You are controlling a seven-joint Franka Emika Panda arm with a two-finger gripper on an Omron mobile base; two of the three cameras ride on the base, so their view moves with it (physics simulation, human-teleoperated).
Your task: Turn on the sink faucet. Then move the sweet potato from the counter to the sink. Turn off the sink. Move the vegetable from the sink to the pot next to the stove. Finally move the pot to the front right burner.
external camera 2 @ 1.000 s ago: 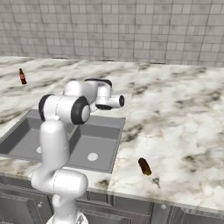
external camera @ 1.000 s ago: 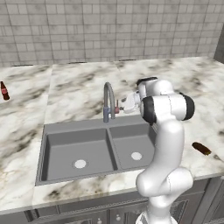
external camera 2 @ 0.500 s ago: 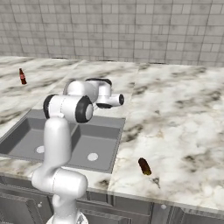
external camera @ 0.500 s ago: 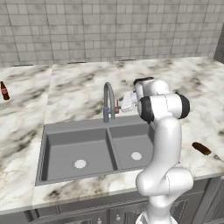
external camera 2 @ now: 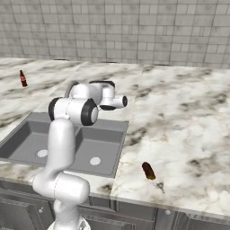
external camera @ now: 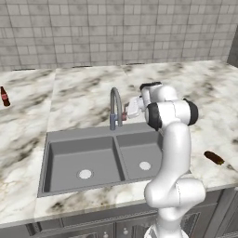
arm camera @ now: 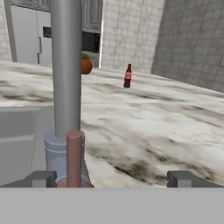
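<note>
The sink faucet (external camera: 115,106) rises behind the divider of the grey sink (external camera: 65,160), its reddish lever (external camera: 123,116) pointing up. My gripper (external camera: 131,109) sits level with that lever, just to its right, open. In the hand view the faucet's post (arm camera: 65,65) fills the left, and the lever (arm camera: 74,155) stands between my wide-open fingertips (arm camera: 42,178), nearer the left one; nothing is gripped. My gripper (arm camera: 113,179) is empty. The sweet potato (external camera: 214,157) lies on the counter (external camera: 83,93) at the right, also seen near the front edge (external camera 2: 148,170).
A dark red bottle (external camera: 3,96) stands far left on the counter, seen too in the other views (external camera 2: 22,78) (arm camera: 127,75). An orange round thing (arm camera: 86,65) sits far behind the faucet. The tiled wall (external camera: 116,32) backs the counter. No water runs from the spout.
My hand has crept left toward the faucet lever over the last second, then nearly stopped. The jaws stayed open. Sweet potato and bottle have not moved.
</note>
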